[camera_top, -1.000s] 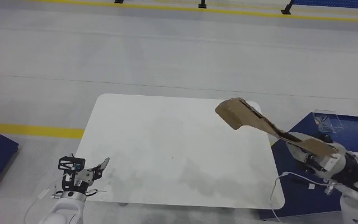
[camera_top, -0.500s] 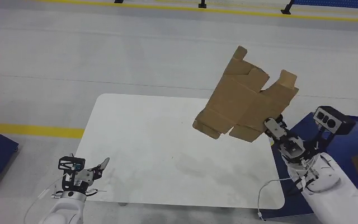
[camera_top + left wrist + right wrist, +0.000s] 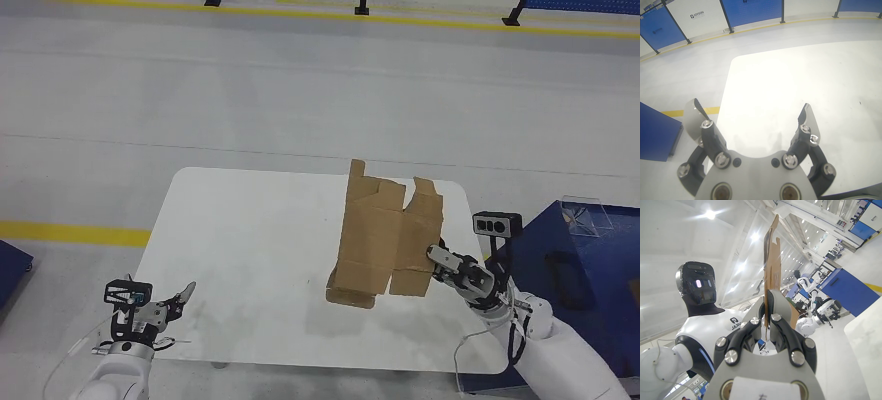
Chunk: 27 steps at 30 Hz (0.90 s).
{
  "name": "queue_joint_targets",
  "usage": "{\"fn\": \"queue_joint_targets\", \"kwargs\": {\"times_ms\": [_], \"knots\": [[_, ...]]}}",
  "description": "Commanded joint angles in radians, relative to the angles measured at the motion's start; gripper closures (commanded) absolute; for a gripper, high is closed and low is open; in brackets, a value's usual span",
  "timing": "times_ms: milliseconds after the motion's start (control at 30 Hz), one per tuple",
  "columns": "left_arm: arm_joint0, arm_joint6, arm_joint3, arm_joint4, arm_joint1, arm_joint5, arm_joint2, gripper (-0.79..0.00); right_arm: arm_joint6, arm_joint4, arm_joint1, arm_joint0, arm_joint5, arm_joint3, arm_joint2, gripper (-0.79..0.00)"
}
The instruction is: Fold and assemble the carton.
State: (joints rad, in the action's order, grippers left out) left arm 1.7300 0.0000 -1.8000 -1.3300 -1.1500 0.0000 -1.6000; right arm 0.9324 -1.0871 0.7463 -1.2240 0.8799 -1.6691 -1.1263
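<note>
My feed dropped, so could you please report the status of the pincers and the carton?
Right pincer shut on carton, still flat, over table. Left pincer open, empty. Nothing in the way.

Plain brown carton [image 3: 375,240], white table [image 3: 240,270], pale grey floor [image 3: 300,90] — yellow stripe [image 3: 70,234], blue panels [image 3: 753,11], silver-and-black left gripper [image 3: 751,104].

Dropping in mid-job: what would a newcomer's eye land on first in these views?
The flat brown carton stands out first, held up over the right side of the white table, its edge pinched in the right gripper. After that, the left gripper hangs open with nothing in it at the table's near left corner.
</note>
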Motion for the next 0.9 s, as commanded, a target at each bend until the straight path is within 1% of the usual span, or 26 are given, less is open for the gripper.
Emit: {"fn": "queue_joint_targets", "kwargs": {"times_ms": [0, 133, 200, 267, 367, 467, 533, 600, 667, 767, 867], "knots": [[0.0, 0.0, 0.0, 0.0, 0.0, 0.0, 0.0, -0.785, 0.001, 0.0, 0.0, 0.0, 0.0, 0.0, 0.0, 0.0], [0.0, 0.0, 0.0, 0.0, 0.0, 0.0, 0.0, -0.785, -0.005, -0.002, 0.0, 0.0, -0.005, -0.004, -0.001, 0.0], [0.0, 0.0, 0.0, 0.0, 0.0, 0.0, 0.0, -0.785, -0.017, -0.056, 0.003, -0.006, -0.05, -0.065, -0.013, 0.0], [0.0, 0.0, 0.0, 0.0, 0.0, 0.0, 0.0, -0.785, 0.006, -0.192, 0.006, -0.02, -0.103, -0.126, -0.033, 0.0], [0.0, 0.0, 0.0, 0.0, 0.0, 0.0, 0.0, -0.785, 0.11, -0.487, 0.013, -0.046, -0.235, -0.182, -0.079, 0.0], [0.0, 0.0, 0.0, 0.0, 0.0, 0.0, 0.0, -0.785, 0.197, -0.746, 0.021, -0.079, -0.446, -0.186, -0.112, 0.0], [0.0, 0.0, 0.0, 0.0, 0.0, 0.0, 0.0, -0.785, 0.214, -0.862, 0.026, -0.096, -0.595, -0.185, -0.117, 0.0], [0.0, 0.0, 0.0, 0.0, 0.0, 0.0, 0.0, -0.785, 0.201, -0.994, 0.033, -0.115, -0.77, -0.185, -0.105, 0.0], [0.0, 0.0, 0.0, 0.0, 0.0, 0.0, 0.0, -0.785, 0.157, -1.096, 0.039, -0.127, -0.938, -0.171, -0.082, 0.0], [0.0, 0.0, 0.0, 0.0, 0.0, 0.0, 0.0, -0.785, 0.041, -1.194, 0.051, -0.133, -1.135, -0.128, -0.021, 0.0], [0.0, 0.0, 0.0, 0.0, 0.0, 0.0, 0.0, -0.785, -0.125, -1.344, 0.069, -0.128, -1.343, -0.086, 0.074, 0.0]]}}
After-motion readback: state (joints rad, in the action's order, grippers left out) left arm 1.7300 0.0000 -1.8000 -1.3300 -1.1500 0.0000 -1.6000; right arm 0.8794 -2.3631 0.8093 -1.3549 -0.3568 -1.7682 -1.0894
